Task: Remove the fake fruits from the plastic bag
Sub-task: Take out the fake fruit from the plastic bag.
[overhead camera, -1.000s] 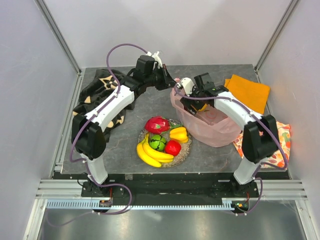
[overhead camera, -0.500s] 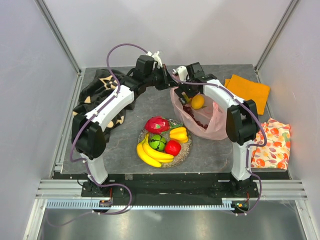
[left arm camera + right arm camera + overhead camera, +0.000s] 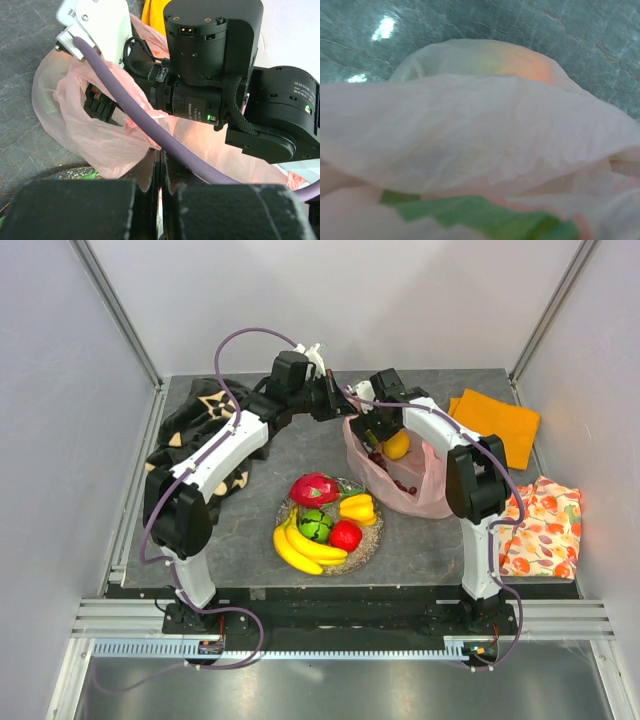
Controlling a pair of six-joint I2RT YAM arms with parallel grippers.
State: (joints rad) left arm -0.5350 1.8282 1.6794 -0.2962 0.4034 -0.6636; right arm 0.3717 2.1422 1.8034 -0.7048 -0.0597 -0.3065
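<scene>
Bag [image 3: 425,495] bunched tighter than earlier; left jaws clamp rim; right jaws: cannot tell

A robotics lab test cell: plain white panels [image 3: 330,300] in aluminium framing [image 3: 118,315] rise beyond and beside the fingers [image 3: 80,210], enclosing a dark tabletop [image 3: 300,445] with the cabled left arm [image 3: 215,455] and right arm [image 3: 470,475] bolted at its near edge.
</scene>
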